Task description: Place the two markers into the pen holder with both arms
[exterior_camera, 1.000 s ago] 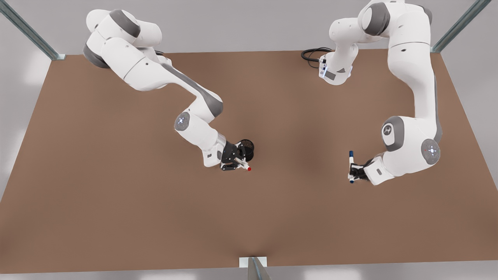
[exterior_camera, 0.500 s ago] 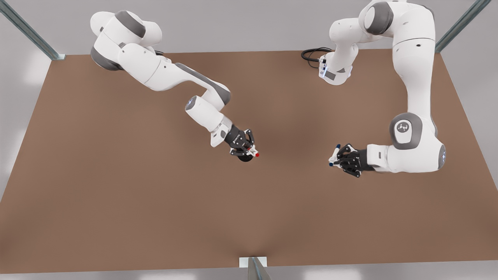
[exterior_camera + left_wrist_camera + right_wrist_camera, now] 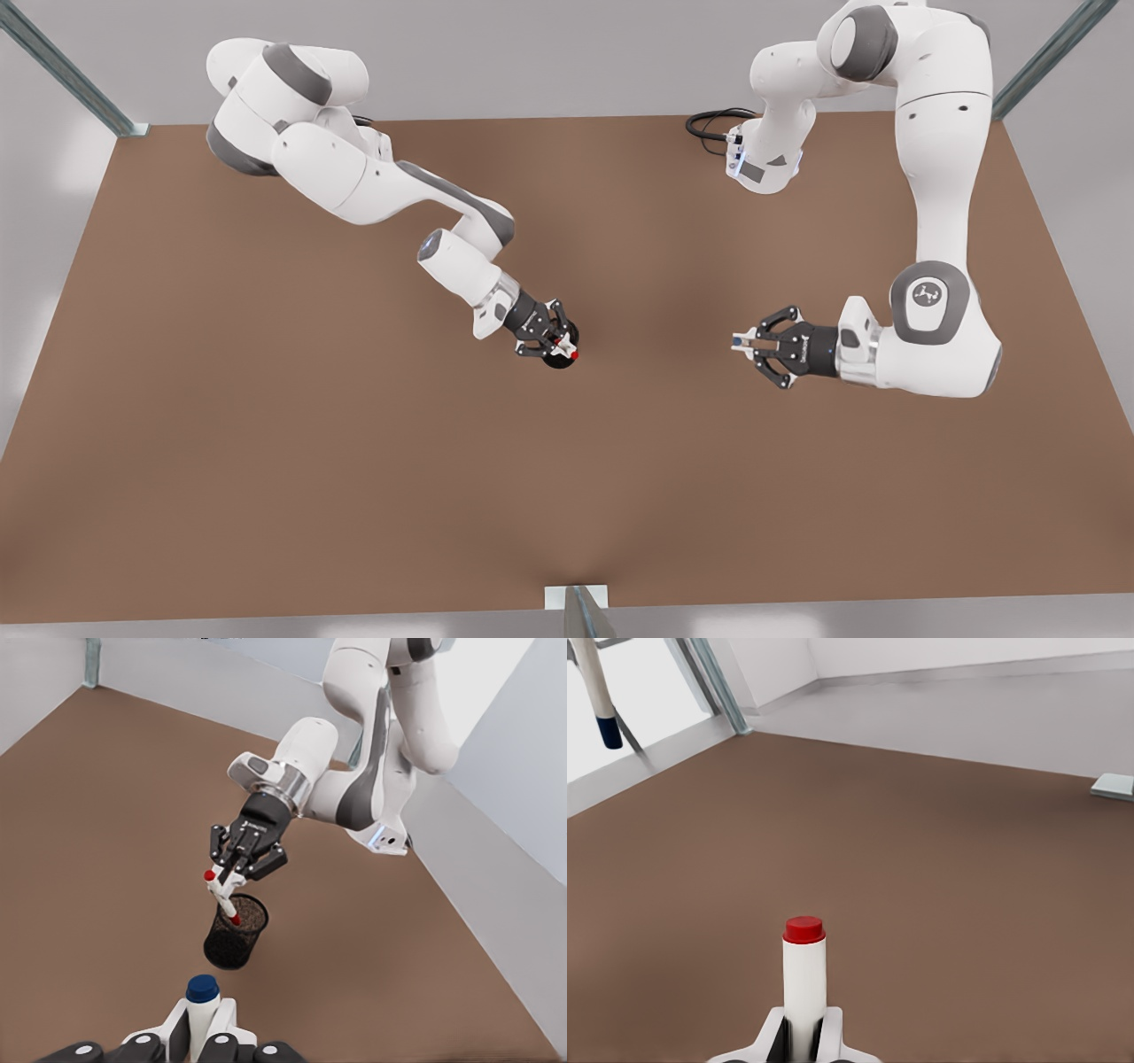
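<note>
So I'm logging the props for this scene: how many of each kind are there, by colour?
Red marker: 1, in the right hand
Blue marker: 1, in the left hand
Black pen holder: 1
Total: 3

The front view looks almost straight down from high above the brown surface (image 3: 266,461), taking in both arms. The left wrist view sits just behind the left hand (image 3: 202,1028), looking across the surface at the right hand (image 3: 232,870) over the pen holder (image 3: 236,932). The right wrist view looks out low past its red marker (image 3: 804,979); both wrist views share that surface.
</note>
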### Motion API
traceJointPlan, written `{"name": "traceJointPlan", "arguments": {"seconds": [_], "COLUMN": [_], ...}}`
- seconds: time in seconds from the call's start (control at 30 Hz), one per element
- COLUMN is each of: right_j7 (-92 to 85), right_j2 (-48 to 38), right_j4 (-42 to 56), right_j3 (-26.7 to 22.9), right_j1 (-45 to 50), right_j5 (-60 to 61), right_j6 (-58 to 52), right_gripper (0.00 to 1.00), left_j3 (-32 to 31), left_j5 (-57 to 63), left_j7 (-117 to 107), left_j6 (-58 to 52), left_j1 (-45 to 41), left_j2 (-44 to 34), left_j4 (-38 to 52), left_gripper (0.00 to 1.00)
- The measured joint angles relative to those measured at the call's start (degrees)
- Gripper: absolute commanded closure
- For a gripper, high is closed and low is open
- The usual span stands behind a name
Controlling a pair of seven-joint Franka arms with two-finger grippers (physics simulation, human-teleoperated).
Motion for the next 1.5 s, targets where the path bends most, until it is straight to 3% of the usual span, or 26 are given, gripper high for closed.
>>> {"name": "traceJointPlan", "arguments": {"seconds": [0.03,0.07,0.13,0.2,0.23,0.4,0.5,0.57,0.6,0.67,0.7,0.77,1.03,1.5], "right_j7": [0.04,0.06,0.1,0.15,0.17,0.34,2.35,4.9,5.93,6.76,6.95,7.25,8.15,10.32], "right_j2": [0.12,0.19,0.24,0.25,0.18,-5.5,-8.58,-11.21,-15.87,-24.93,-29.4,-33.76,-29.89,-29.53], "right_j4": [-0.04,-0.22,-0.39,-0.44,-0.39,7.38,34.19,43.19,43.98,42.55,39.29,34.41,40.33,40.58], "right_j3": [-0.03,-0.04,-0.03,-0.03,-0.02,1.22,1.59,-0.04,-6.62,-26.66,-34.37,-40.04,-41.96,-41.73], "right_j1": [0.0,-0.03,-0.08,-0.33,-0.46,-4.54,-6.2,-7.52,-6.25,-2.58,-0.94,-0.39,1.69,2.15], "right_j5": [-0.08,-0.12,-0.17,-0.2,-0.21,-0.18,-1.1,-4.53,-5.28,-1.07,0.53,2.61,5.42,5.95], "right_j6": [0.04,0.07,0.11,0.14,0.15,-6.31,-28.96,-44.84,-52.07,-65.27,-71.41,-80.83,-101.17,-106.65], "right_gripper": [0.63,0.43,0.26,0.02,0.0,0.0,0.0,0.0,0.0,0.0,0.0,0.0,0.0,0.0], "left_j3": [-0.01,-0.04,-0.19,-0.21,-0.21,-0.2,-0.19,-0.18,-0.2,-0.2,-0.2,-0.22,-0.32,-0.22], "left_j5": [-0.07,-0.13,-0.38,-0.95,-1.17,-2.38,-3.55,-4.58,-5.09,-6.05,-6.39,-6.97,-10.21,-13.34], "left_j7": [1.65,3.21,6.08,8.64,9.78,13.73,15.15,15.62,15.72,15.53,15.29,14.55,9.95,3.74], "left_j6": [-0.14,-0.25,-0.3,-0.24,-0.12,0.95,2.65,4.53,5.56,7.6,8.59,10.67,22.66,38.65], "left_j1": [-0.06,-0.1,-0.28,-0.88,-1.19,-3.6,-6.43,-8.97,-10.01,-12.22,-13.14,-15.28,-26.64,-31.71], "left_j2": [-0.01,0.0,0.04,0.17,0.2,0.31,0.31,0.37,0.39,0.29,0.18,-0.02,0.12,2.67], "left_j4": [0.01,0.02,0.01,0.0,0.0,-0.04,-0.62,-1.16,-1.41,-1.61,-1.64,-1.66,-2.09,-3.74], "left_gripper": [0.79,0.79,0.79,0.79,0.79,0.79,0.79,0.79,0.79,0.79,0.79,0.79,0.79,0.79]}}
